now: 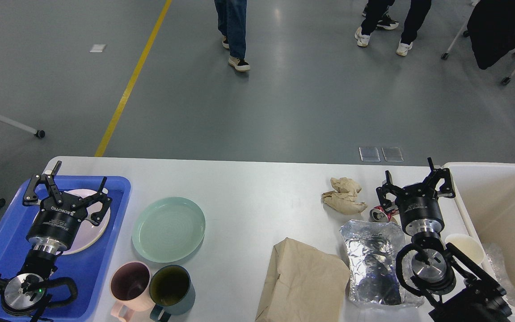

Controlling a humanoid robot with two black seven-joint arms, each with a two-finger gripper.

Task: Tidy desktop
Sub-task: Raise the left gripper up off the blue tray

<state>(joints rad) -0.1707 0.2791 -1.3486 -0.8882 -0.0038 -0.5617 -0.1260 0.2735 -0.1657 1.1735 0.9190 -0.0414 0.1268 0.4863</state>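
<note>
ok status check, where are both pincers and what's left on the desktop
Left pincer open over blue tray, empty. Right pincer open above can, empty. Desktop uncleared: green plate, two mugs, paper bag, foil.

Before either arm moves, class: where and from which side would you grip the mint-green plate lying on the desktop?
Probably the rim. The mint-green plate lies flat on the desktop, so only its raised edge offers a pinch. I would come from above on the left edge, nearest the open left gripper over the blue tray, one finger inside the rim, one outside.
</note>
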